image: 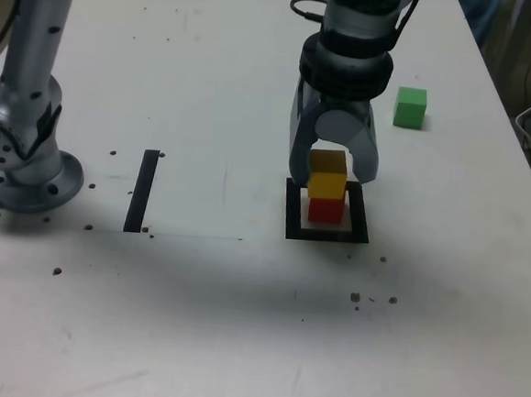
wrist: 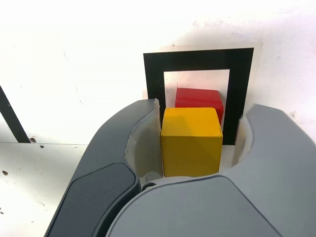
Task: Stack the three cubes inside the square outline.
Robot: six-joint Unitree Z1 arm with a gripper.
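Table (image: 236,343): white, arm over the far half. Gripper (image: 332,172) straddles the stack, fingers slightly apart; one pad touches the yellow cube (image: 328,179), gap at the other. Square outline (image: 294,215) sits mid-table toward the right edge. Yellow rests on red cube (image: 325,209) inside it. Looks like step 2 release. Next: lift clear, then fetch green cube (image: 410,108) near far right corner.

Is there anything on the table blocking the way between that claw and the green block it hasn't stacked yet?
Nothing visible does. The green cube sits alone to the exterior view's right of the gripper, with only bare table between.
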